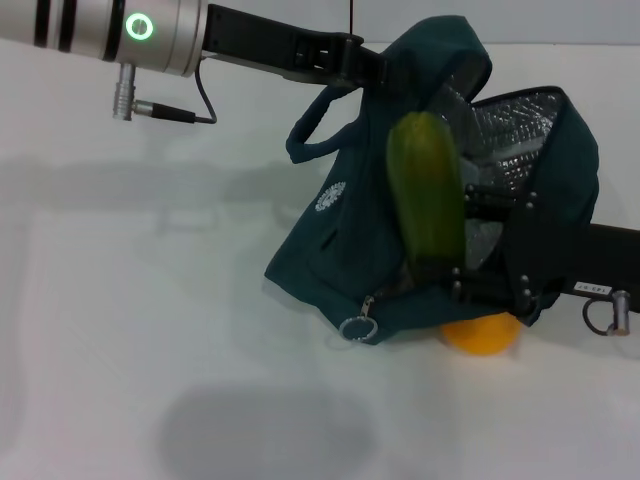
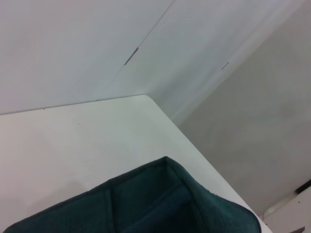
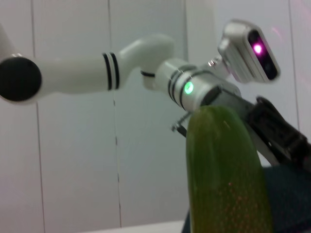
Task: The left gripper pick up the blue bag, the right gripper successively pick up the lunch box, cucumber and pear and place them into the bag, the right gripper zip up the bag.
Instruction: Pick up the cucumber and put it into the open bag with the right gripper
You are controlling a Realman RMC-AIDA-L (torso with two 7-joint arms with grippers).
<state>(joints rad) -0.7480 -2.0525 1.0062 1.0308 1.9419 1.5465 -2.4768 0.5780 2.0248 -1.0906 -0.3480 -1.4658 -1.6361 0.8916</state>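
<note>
Teal fabric of the blue bag [image 1: 350,230] is pinched at its top by the left hand [image 1: 368,62]. The right hand [image 1: 445,277] clamps the cucumber [image 1: 427,190] upright at the bag's mouth; the pear [image 1: 481,335] sits on the desk [image 1: 120,330].

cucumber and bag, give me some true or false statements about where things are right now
1. The right gripper holds the cucumber upright in front of the blue bag. True.
2. The pear is already inside the bag. False: it sits on the table at the bag's near edge.
3. The left gripper holds the bag up by its top. True.
4. The bag is zipped shut. False: its mouth gapes and the silver lining shows.
5. The cucumber lies flat on the table. False: it is lifted, standing nearly on end.
</note>
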